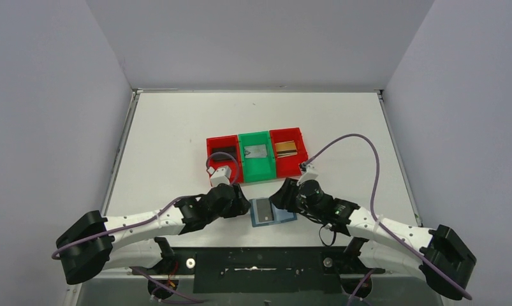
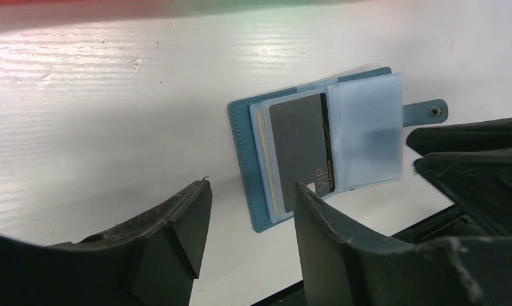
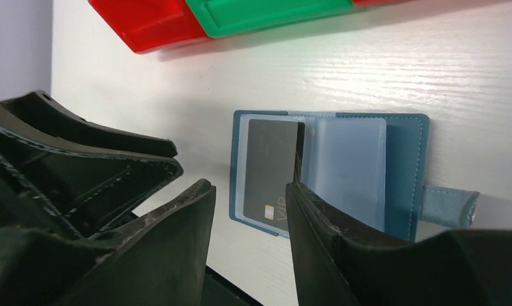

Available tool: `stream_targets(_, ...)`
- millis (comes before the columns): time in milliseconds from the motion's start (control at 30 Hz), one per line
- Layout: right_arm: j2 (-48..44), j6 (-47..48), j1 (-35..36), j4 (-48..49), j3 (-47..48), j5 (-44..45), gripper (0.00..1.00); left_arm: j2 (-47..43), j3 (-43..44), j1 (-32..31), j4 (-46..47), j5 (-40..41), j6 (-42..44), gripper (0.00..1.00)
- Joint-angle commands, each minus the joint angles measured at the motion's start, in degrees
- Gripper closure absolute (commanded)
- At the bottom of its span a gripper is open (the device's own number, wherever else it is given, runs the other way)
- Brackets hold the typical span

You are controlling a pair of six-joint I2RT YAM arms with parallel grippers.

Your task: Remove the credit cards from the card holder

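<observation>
- White table (image 1: 176, 127) between grey walls (image 1: 49, 95): only the overhead view takes in the row of three bins at mid-table. The wrist views catch just slivers of red and green.
- All three cameras show the inside of the card holder (image 2: 243, 159). A dark card (image 2: 301, 146) marked "VIP" sits in a pocket on one leaf, a frosted clear sleeve (image 2: 368, 134) covers the other, and the snap tab (image 2: 425, 113) lies flat.
- Left red bin (image 1: 222, 138) holds a black card (image 1: 222, 152), green bin (image 1: 257, 173) a silver-grey card (image 1: 256, 152), right red bin (image 1: 288, 167) a gold-brown card (image 1: 286, 148).
- Card holder lies open near the table's front edge, in front of the green bin and between both grippers.
- Left gripper (image 1: 240, 207) reaches low from the holder's left, jaws parted on nothing.
- Right gripper (image 1: 280, 196) reaches low from the right, jaws parted with nothing between. One fingertip (image 3: 304, 204) overlaps the dark card's edge, but whether it touches cannot be told.
</observation>
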State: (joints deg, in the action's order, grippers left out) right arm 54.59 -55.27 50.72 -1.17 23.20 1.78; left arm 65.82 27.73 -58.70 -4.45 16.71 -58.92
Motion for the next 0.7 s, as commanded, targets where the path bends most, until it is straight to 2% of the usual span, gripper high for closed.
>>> stream_targets(0,3.06,3.23,0.93,5.74,1.64,-2.87,0.55,-1.33,0.76,0.66,2.29,-1.17,-0.75,0.51)
stream_targets(167,7.24,2.4,0.17,6.8,0.34,-4.21,0.59,0.89,1.14,0.69,6.46,-4.99,0.87,0.51)
stream_targets(333,11.72,-0.16,0.09,11.83,-1.81,-5.63,0.63,4.45,2.98,0.69,9.95,-8.99,2.71,0.52)
stream_targets(467,13.13,-0.59,-0.6,11.94,-2.78,-5.07,0.64,6.77,4.11,0.69,10.82,-10.3,3.34,0.54)
stream_targets(667,16.18,-1.23,-1.22,14.08,-4.3,-6.29,0.7,9.0,5.06,0.69,12.59,-11.6,4.0,0.57)
